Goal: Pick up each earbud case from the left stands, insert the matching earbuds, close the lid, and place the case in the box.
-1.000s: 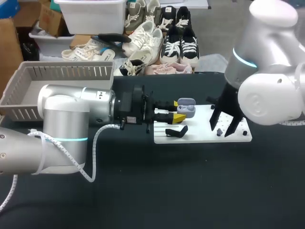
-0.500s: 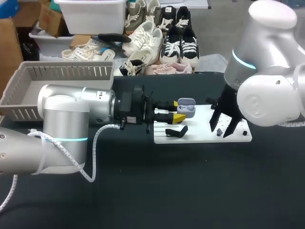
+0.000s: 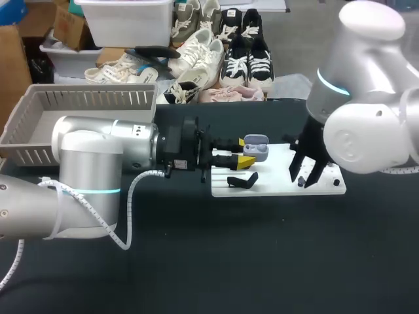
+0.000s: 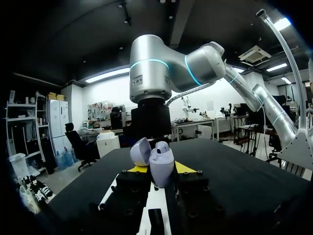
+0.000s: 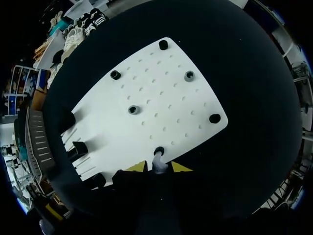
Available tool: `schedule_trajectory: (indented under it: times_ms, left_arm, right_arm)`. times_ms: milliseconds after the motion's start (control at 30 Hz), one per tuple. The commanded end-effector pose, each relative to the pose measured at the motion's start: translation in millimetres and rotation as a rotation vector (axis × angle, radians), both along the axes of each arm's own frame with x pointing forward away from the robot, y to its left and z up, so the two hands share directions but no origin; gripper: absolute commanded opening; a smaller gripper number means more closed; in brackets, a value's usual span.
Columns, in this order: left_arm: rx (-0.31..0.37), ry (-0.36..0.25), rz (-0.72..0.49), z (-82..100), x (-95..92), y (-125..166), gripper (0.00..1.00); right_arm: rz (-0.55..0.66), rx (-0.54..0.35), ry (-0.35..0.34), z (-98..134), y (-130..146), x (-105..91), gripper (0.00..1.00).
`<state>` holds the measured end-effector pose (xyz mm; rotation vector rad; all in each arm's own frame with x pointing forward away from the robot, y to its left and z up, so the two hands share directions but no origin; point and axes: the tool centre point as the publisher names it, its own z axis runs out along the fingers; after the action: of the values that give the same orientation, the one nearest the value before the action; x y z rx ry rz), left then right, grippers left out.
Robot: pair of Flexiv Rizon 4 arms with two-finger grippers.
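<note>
Earbud case, lid open, sits clamped in your left gripper; your right gripper straddles an earbud, fingers apart.

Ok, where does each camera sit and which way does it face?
Head view: above and behind, facing down on the table; left arm and right arm show.
Left wrist view: along the left gripper, shut on the open case, toward the right arm.
Right wrist view: down past the right gripper onto the white board.
Shared with head view: open case, white board.
</note>
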<state>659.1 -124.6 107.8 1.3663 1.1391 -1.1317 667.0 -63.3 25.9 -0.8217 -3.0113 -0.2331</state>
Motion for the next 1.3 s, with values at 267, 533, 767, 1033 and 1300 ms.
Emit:
schedule_trajectory:
  times_ms: [267,533,767,1033,1300]
  left_arm:
    - [-0.001,-0.001,0.000,-0.7,0.3,-0.4,0.00]
    - [-0.001,-0.001,0.000,-0.7,0.3,-0.4,0.00]
    - [-0.001,-0.001,0.000,-0.7,0.3,-0.4,0.00]
    - [-0.001,-0.001,0.000,-0.7,0.3,-0.4,0.00]
    - [-0.001,-0.001,0.000,-0.7,0.3,-0.4,0.00]
  right_arm:
    - [-0.005,-0.008,0.004,-1.1,1.5,0.9,0.00]
    - [-0.007,-0.004,0.003,0.8,-0.5,0.5,0.00]
    - [-0.006,0.002,0.005,6.1,-3.2,-3.5,0.00]
    - [-0.008,0.037,-0.020,22.8,-7.9,-8.7,0.00]
    - [0.010,0.096,-0.032,43.4,-16.0,-12.2,0.00]
